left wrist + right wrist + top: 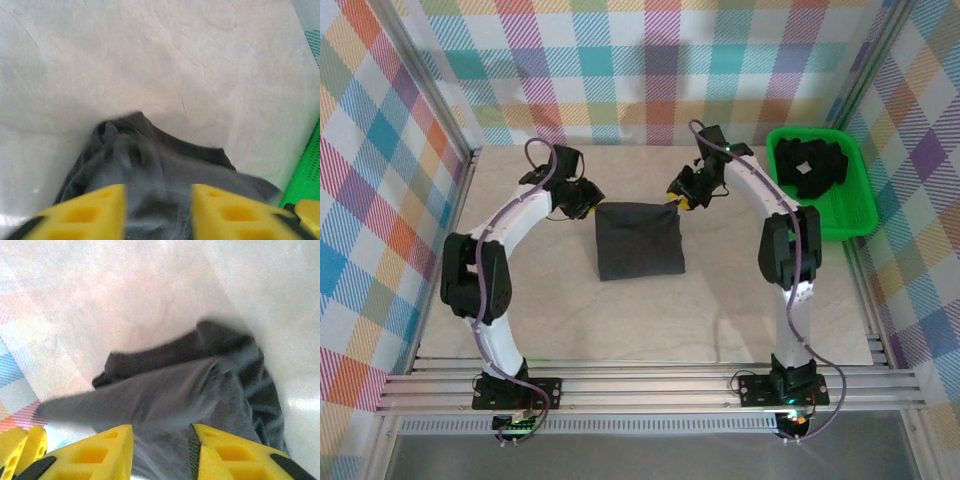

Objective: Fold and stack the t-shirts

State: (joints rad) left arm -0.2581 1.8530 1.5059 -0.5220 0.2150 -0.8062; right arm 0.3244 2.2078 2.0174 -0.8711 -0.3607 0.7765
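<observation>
Bench [640,330]: pale, marble-veined slab, smooth and matte. It carries everything below.
Bin [852,212]: bright green rigid plastic tray at the right edge of the bench, beside the right arm.
T-shirt on the bench [640,245]: charcoal, soft, unprinted, lying mid-bench as a flat, near-square folded block between the two arms. Its far edge runs left to right, from one gripper to the other.
T-shirts in the bin [810,165]: a loose dark heap, crumpled, with a small white tag showing. We judge these are not yet folded.
Left gripper [585,203]: at the far-left corner of the folded t-shirt. In its wrist view, rumpled cloth sits between the yellow blocky fingers [95,210]. The jaws stand part-way apart, and we cannot tell whether they pinch.
Right gripper [678,198]: at the far-right corner, mirroring the left. Cloth bunches up between its fingers [95,455], with a similar gap, and we cannot tell its grip either.
Relation for the next move: each arm is equally near its own corner, and the cloth lies from the grippers toward the arm bases. We judge any further fold would carry the far edge that way.
</observation>
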